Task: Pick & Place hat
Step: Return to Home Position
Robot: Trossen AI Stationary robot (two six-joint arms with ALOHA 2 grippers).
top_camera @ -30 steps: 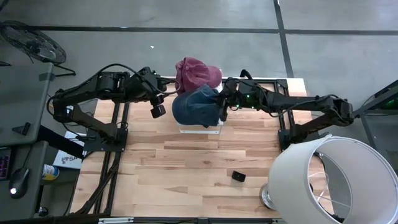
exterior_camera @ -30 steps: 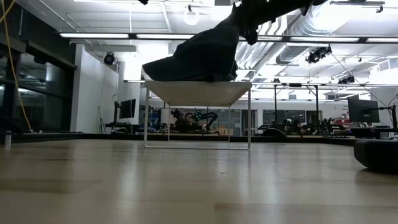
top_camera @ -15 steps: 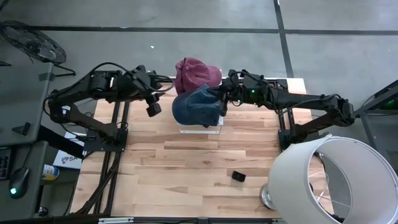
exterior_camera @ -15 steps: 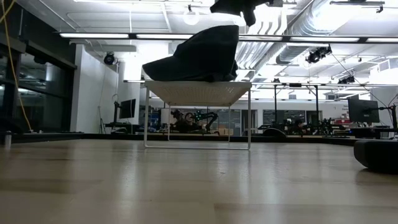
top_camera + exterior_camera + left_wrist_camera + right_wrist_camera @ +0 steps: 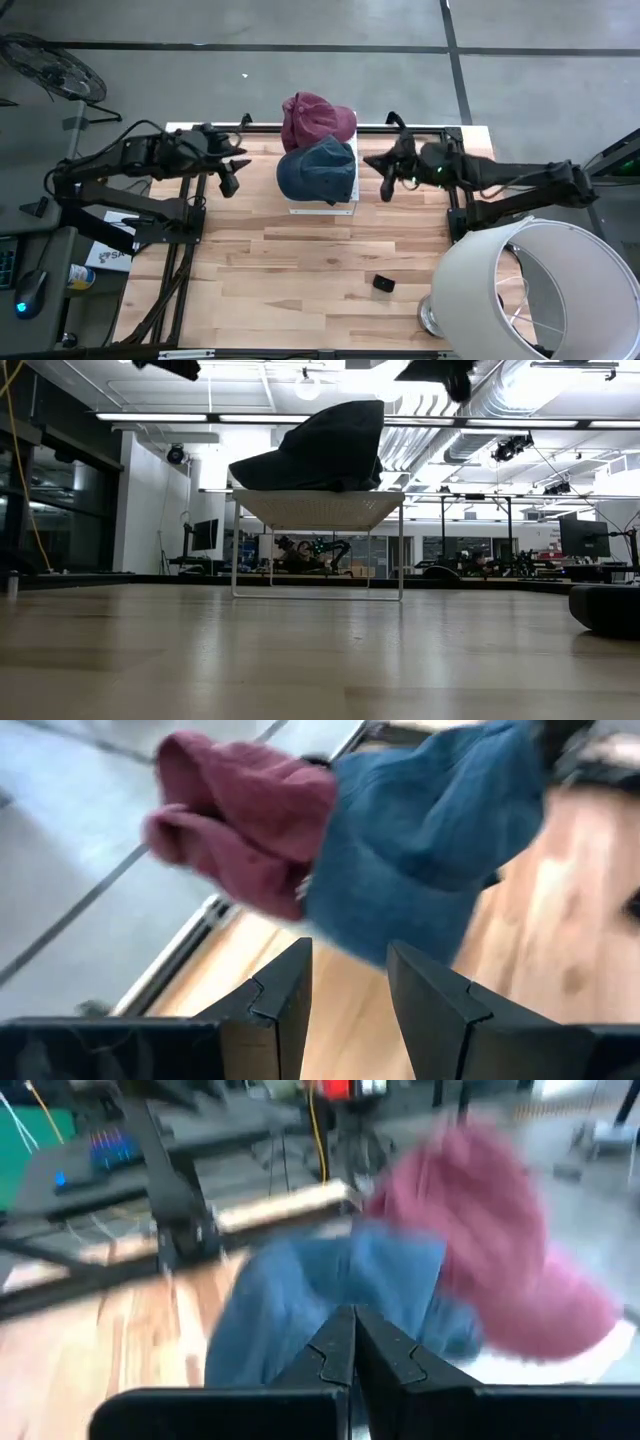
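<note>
Though earlier at blue cap (image 5: pixel 318 172), now clear, empty: left gripper (image 5: pixel 348 948) parted, right gripper (image 5: pixel 352 1314) seemingly closed.

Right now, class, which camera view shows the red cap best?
The high view: the red cap shows from above, nearly whole, next to the blue cap. Both wrist views catch it slantwise; the low view gives only a dark outline.

Seen from above, the shelf (image 5: pixel 320 208) lies mostly hidden under the blue cap (image 5: pixel 318 170) and red cap (image 5: pixel 315 120); the small black thing (image 5: pixel 384 284) on the table (image 5: pixel 300 260) is too small for us to name.
</note>
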